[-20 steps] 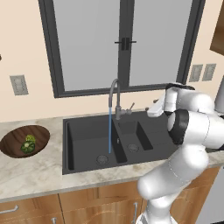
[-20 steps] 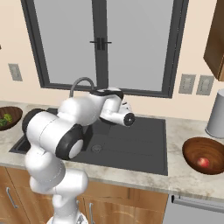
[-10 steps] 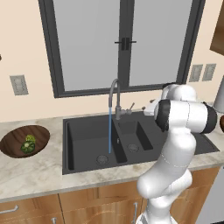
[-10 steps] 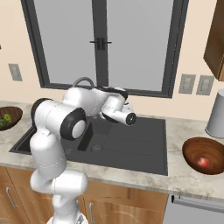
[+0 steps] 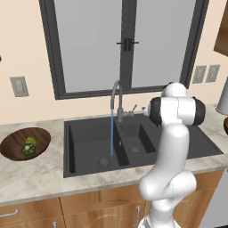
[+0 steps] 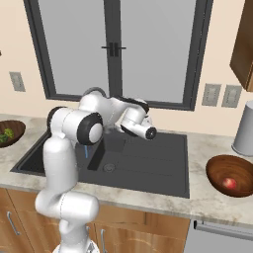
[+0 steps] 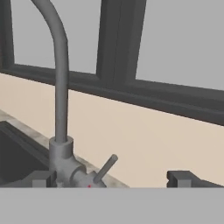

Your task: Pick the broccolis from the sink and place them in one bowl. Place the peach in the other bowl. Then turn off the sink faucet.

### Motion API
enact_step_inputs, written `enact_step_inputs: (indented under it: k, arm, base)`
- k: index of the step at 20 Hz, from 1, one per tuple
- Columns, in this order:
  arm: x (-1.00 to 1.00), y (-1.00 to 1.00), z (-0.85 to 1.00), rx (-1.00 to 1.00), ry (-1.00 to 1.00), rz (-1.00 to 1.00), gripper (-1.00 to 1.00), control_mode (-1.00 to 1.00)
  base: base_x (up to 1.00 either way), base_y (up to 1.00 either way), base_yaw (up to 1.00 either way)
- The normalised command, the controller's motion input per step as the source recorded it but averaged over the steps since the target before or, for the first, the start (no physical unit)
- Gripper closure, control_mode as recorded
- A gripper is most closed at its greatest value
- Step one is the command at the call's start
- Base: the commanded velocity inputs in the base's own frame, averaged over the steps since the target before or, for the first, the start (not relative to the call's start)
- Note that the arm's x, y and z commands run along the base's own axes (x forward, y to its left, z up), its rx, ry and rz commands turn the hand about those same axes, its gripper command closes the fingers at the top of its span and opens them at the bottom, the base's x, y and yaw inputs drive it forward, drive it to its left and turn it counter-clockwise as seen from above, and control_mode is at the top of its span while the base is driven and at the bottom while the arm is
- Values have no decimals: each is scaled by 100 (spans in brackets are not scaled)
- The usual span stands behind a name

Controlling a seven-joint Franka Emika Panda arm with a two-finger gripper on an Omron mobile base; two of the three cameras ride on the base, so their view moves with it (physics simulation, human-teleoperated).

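Matte black sink; released gripper faces smooth grey gooseneck faucet.

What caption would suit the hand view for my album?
Open end effector facing the grey gooseneck faucet and its small lever handle, below a dark-framed window.

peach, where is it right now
The peach sits inside the wooden bowl on the counter at the far right of the right base view, right of the sink and just below the grey canister.
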Motion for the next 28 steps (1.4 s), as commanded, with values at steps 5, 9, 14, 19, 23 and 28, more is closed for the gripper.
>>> enact_step_inputs:
  k: [5, 9, 14, 19, 23, 28]
  arm:
    - [36, -6, -21, 2, 0, 0, -100, -100]
    - [9, 0, -18, 0, 0, 0, -100, -100]
    - [9, 8, -6, 0, 0, 0, -100, -100]
    - [8, 26, 0, 0, 1, 0, -100, -100]
    - [20, 18, 0, 0, 1, 0, -100, -100]
    - [42, 0, 0, 0, 1, 0, -100, -100]
  base:
    - [0, 0, 0]
    - [0, 0, 0]
    - [0, 0, 0]
    - [0, 0, 0]
    - [0, 0, 0]
    - [0, 0, 0]
